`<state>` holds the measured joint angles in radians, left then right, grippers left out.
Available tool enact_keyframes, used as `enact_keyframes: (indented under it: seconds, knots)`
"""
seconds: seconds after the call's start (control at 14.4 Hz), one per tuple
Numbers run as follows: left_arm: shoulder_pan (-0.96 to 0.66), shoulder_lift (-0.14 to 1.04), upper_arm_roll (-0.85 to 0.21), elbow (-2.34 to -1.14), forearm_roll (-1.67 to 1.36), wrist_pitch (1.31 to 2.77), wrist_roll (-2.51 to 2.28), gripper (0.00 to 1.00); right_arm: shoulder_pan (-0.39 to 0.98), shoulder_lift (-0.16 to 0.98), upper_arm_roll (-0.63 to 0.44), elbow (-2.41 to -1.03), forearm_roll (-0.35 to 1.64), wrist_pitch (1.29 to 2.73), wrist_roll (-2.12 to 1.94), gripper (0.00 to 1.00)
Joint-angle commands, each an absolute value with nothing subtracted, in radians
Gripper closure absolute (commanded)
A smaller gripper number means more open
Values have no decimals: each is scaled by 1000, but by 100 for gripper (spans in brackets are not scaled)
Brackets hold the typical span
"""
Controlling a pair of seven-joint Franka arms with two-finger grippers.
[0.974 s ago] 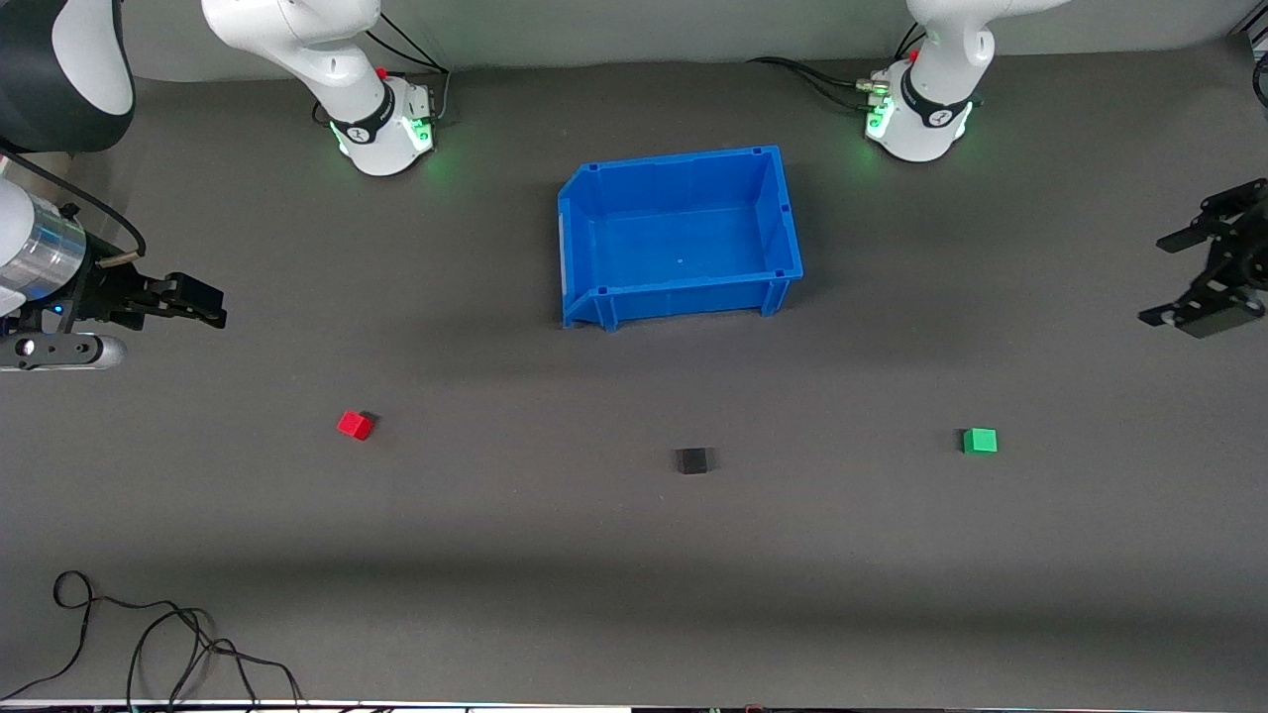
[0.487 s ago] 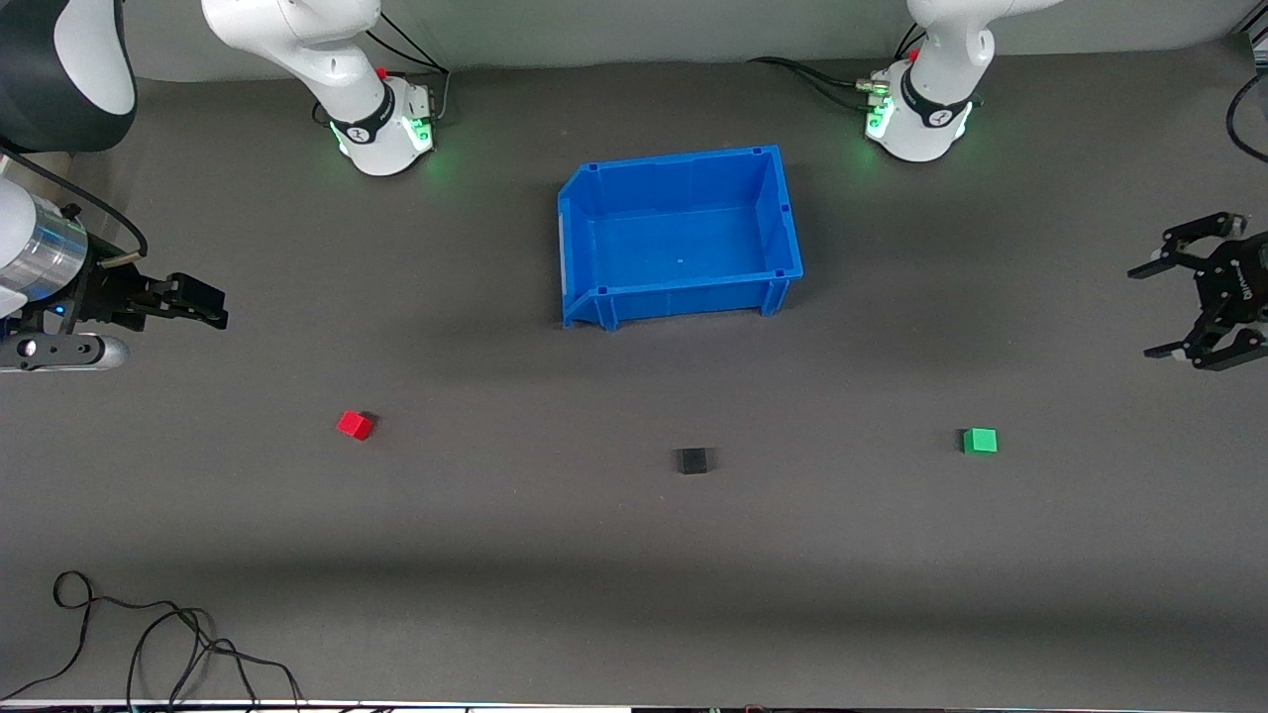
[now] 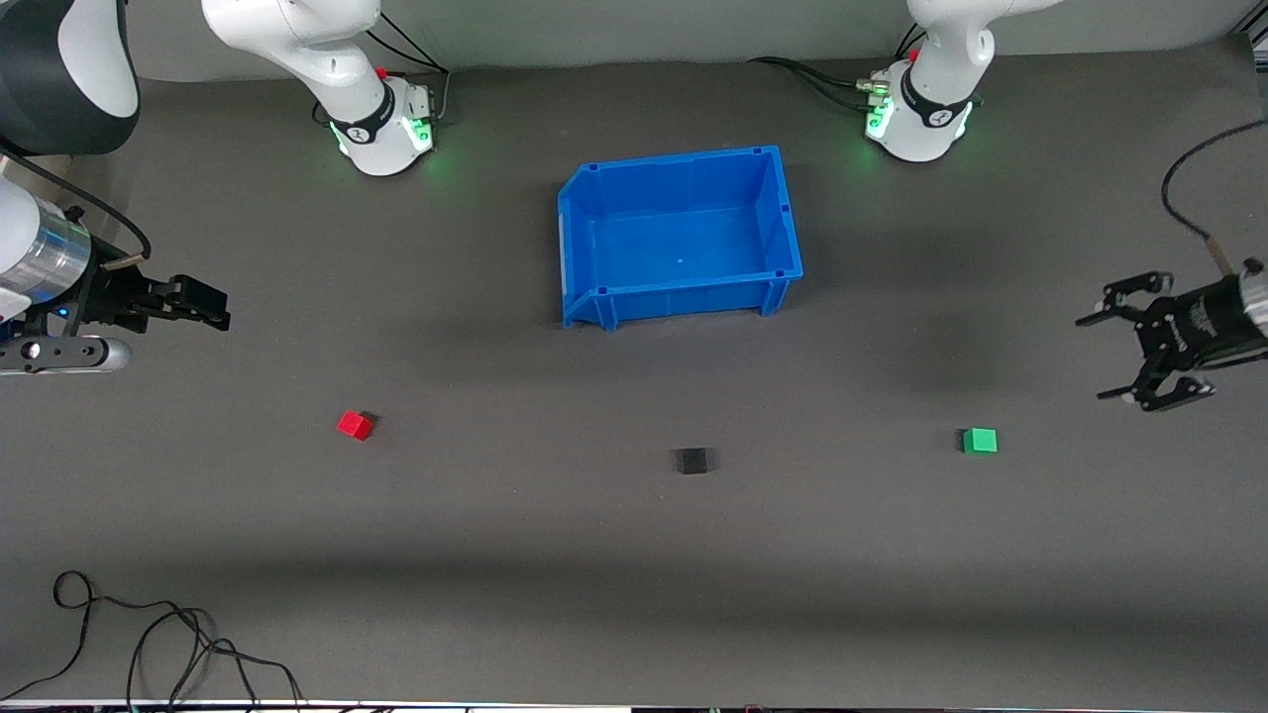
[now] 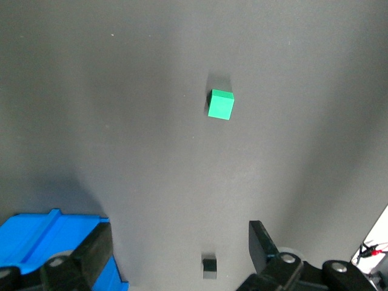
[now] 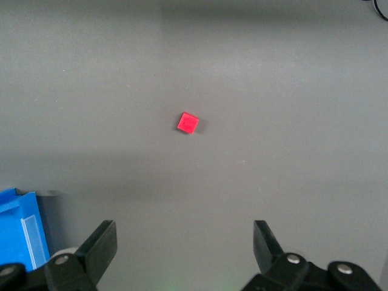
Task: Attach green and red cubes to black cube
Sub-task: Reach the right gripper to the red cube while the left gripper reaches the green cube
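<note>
Grey mat, matte, runs the full table. Black cube sits mid-table; red cube well off at its 9 o'clock toward my right arm's end, green cube well off at its 3 o'clock toward my left arm's end. Blue bin at black's 12, holding nothing I can see.

My left gripper hangs over bare mat near green, jaws spread wide, holding nothing. My right gripper waits, also holding nothing.

Cubes look light, rigid, smooth-faced; I judge a pinch across two flat parallel faces safest.

Right wrist view alone shows my right fingers wide apart. Left wrist view shows green and black together.
</note>
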<state>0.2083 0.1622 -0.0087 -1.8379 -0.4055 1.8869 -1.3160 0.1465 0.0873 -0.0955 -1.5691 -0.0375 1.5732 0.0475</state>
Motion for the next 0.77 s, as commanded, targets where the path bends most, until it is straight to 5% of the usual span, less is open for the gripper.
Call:
enact_keyframes:
  seconds: [0.0, 0.7]
  knots:
    - [222, 227, -12, -1842, -448, 1940, -1246, 0, 156, 106, -94, -1529, -20, 1569, 63, 0]
    - [255, 426, -15, -1841, -592, 2080, -983, 0, 155, 184, -97, -1581, -18, 1678, 67, 0]
